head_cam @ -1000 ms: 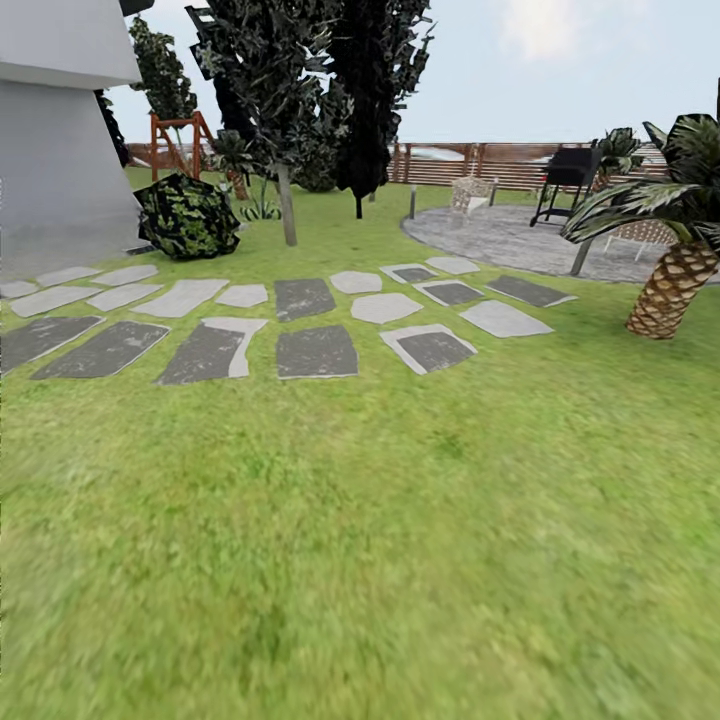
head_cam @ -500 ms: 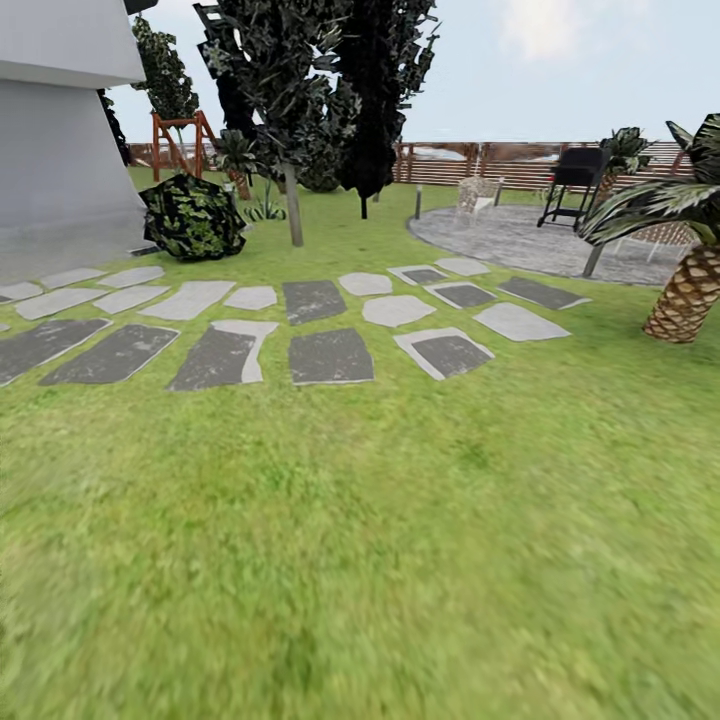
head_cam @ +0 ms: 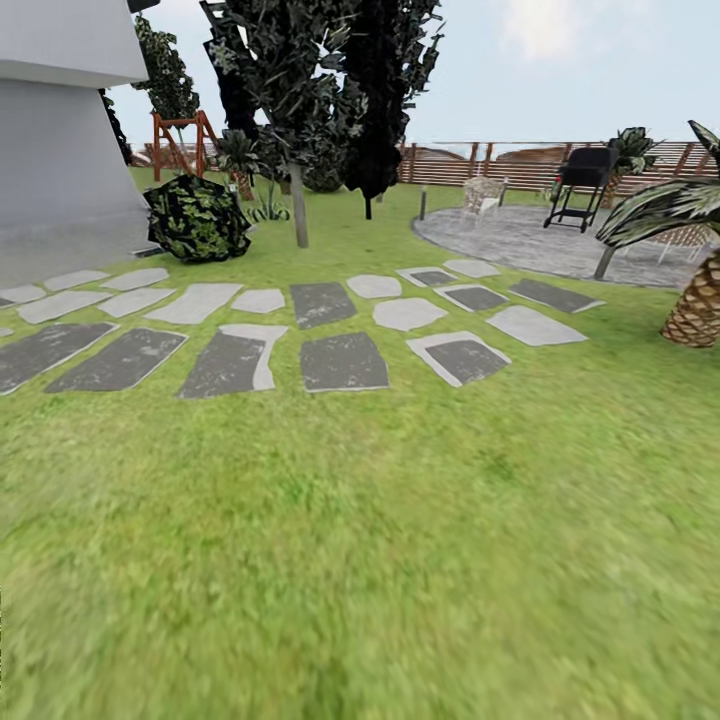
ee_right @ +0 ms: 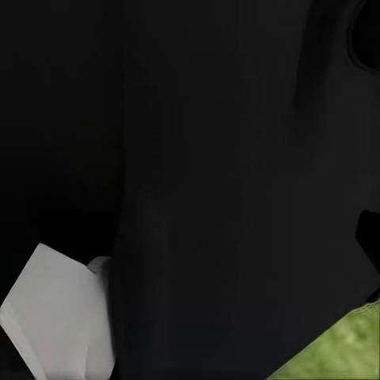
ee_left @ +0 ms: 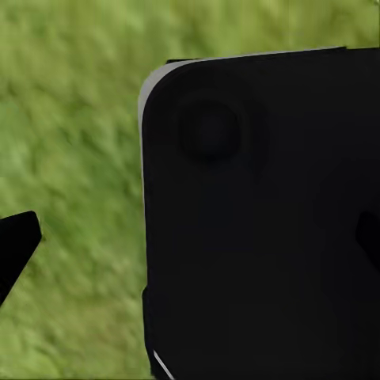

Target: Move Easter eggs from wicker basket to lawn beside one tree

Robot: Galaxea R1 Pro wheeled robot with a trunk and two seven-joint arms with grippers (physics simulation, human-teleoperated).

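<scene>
Two tools ride with the robot, yet neither wrist view settles how they stand: the left wrist view has a large black body in front of the lawn [ee_left: 71, 158] with a dark finger tip at one edge, the right wrist view has black housing, a pale grey panel and a sliver of grass, so I cannot tell whether either tool is open, closed or carrying anything. Outward from there, the head view looks across open grass to a band of stepping stones [head_cam: 340, 362], roughly twenty slabs in three loose rows, with one dark clipped shrub [head_cam: 198, 218] beyond them beside the white house [head_cam: 60, 120]. One tree [head_cam: 298, 200] with a slim pale trunk stands just behind the stones, a black-leaved tree [head_cam: 372, 110] near it, one palm [head_cam: 695, 310] at the right edge. One grey round patio [head_cam: 540, 245] carries one black grill [head_cam: 578, 185], with the slat fence [head_cam: 500, 162] behind. No eggs and no wicker basket can be made out here, so their place cannot be told. The step in hand looks like travel and search; doing it well means rolling steadily, arms tucked, and sweeping the head across the grass until the basket comes into view
</scene>
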